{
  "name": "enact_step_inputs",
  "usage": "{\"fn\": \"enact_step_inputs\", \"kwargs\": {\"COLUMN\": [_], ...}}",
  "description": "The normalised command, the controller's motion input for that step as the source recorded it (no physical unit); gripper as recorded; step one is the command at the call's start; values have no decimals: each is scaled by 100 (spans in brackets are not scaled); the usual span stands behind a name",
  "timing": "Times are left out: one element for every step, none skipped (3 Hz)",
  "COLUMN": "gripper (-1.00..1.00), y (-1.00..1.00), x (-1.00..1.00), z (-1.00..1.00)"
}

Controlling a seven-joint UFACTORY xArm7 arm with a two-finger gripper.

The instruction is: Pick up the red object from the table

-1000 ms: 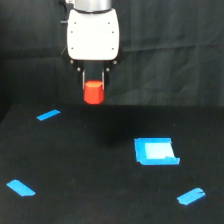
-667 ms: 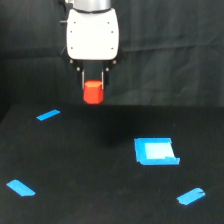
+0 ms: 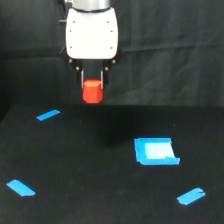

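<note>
the tool (image 3: 93, 86) hangs below a white housing (image 3: 92, 34) near the top of the exterior view, its two dark fingers (image 3: 83, 79) closed against the sides of the red object (image 3: 93, 92); the fingers stand only as far apart as the block is wide, and the block's lower part shows beneath their tips; the red object is held in the air, clear of the desk (image 3: 100, 170), and appears against the black fabric backdrop (image 3: 170, 55) just above the desk's far edge; taking the blue tray (image 3: 155, 151) as the landmark, the red object is up and toward the exterior view's left of it, well apart; a faint darker patch lies on the desk just beside the tray's left side, below the block; one blue tape strip (image 3: 48, 115) lies far to the tray's left and a little farther back; another tape strip (image 3: 20, 188) lies far left and nearer the camera; a third strip (image 3: 190, 196) lies near the tray, in front and slightly to the right.
</note>
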Motion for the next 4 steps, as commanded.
{"fn": "enact_step_inputs", "kwargs": {"gripper": [-89, -90, -88, -87], "y": [0, 0, 0, 0], "x": [-3, -2, -2, -2], "z": [7, 6, 6, 7]}}
